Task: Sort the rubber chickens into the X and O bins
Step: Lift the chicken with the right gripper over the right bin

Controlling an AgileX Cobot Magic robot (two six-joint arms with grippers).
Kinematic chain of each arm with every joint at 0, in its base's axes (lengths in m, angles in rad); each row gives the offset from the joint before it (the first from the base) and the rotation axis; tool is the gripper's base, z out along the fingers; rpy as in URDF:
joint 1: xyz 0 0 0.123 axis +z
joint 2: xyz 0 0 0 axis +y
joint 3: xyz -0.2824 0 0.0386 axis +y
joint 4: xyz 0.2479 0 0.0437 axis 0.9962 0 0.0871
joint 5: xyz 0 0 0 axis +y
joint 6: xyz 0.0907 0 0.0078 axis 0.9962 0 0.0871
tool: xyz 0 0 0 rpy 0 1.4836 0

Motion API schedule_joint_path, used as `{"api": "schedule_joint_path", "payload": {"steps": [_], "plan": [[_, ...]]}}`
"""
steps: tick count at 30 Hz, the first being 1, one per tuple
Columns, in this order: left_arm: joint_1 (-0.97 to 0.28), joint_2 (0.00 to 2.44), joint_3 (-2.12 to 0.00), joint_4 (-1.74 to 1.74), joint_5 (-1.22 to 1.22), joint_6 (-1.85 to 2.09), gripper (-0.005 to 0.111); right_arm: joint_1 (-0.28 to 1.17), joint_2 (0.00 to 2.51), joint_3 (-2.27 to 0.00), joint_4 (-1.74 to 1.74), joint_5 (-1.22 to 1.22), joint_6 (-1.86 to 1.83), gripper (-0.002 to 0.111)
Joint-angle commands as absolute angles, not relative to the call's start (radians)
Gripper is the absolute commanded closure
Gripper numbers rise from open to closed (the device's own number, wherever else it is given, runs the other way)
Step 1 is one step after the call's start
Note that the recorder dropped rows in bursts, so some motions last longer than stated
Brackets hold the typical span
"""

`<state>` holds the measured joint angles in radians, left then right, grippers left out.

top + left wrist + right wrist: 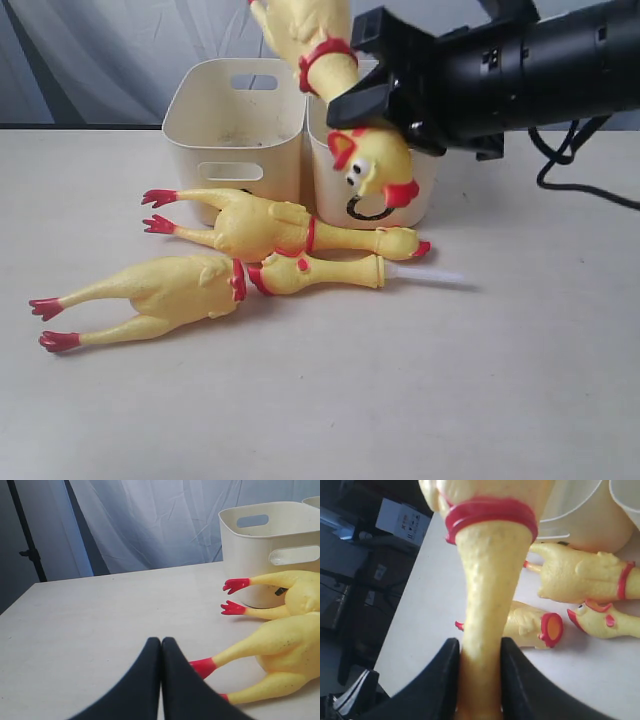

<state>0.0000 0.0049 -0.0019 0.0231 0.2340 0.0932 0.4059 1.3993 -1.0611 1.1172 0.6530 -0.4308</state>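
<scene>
Held up by the neck: one long floppy yellow rubber chicken (pixel 370 165) with red comb and neck band, head hanging in front of the cream plastic tub marked with a black O (pixel 428 200). Pinched there by the black right gripper (pixel 480 650), both fingers pressed hard to the neck. Not yet dropped in.

Nothing to be seen inside the twin cream tub (pixel 200 110) touching the first on its left. Mark on it almost wholly covered, so presumably the X.

Waiting on the pale table (pixel 500 380): a second whole yellow rubber chicken (pixel 270 225) just in front of both tubs, then a broken one, yellow body piece (pixel 165 290) with red feet, and neck piece (pixel 320 272) ending in a white tube (pixel 430 273). By this judgement, hardly begun; inside of the O tub hidden by the arm.

Only in the exterior view: the O and the dangling head. Only in the right wrist view: the body piece's open red-rimmed end. Only in the left wrist view: the black left gripper (pixel 161 647), fingers pressed together on nothing, well above the table beside red feet.
</scene>
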Motion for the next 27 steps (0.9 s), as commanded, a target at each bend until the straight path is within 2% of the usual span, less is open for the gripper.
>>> {"api": "schedule_joint_path", "payload": {"steps": [1, 6, 10, 21, 27], "plan": [[0.001, 0.000, 0.000, 0.025, 0.232, 0.090, 0.106, 0.324, 1.389, -1.126, 1.093, 0.720, -0.381, 0.109], [0.001, 0.000, 0.000, 0.025, 0.232, 0.090, 0.106, 0.267, 1.399, -1.193, 0.875, 0.749, -0.241, 0.109], [0.001, 0.000, 0.000, 0.025, 0.232, 0.090, 0.106, 0.234, 1.456, -1.297, 0.732, 0.873, -0.168, 0.109], [0.001, 0.000, 0.000, 0.025, 0.232, 0.090, 0.106, 0.233, 1.625, -1.590, 0.434, 1.116, -0.023, 0.109], [0.001, 0.000, 0.000, 0.025, 0.232, 0.090, 0.106, 0.233, 1.686, -1.642, 0.370, 1.181, 0.000, 0.109]]}}
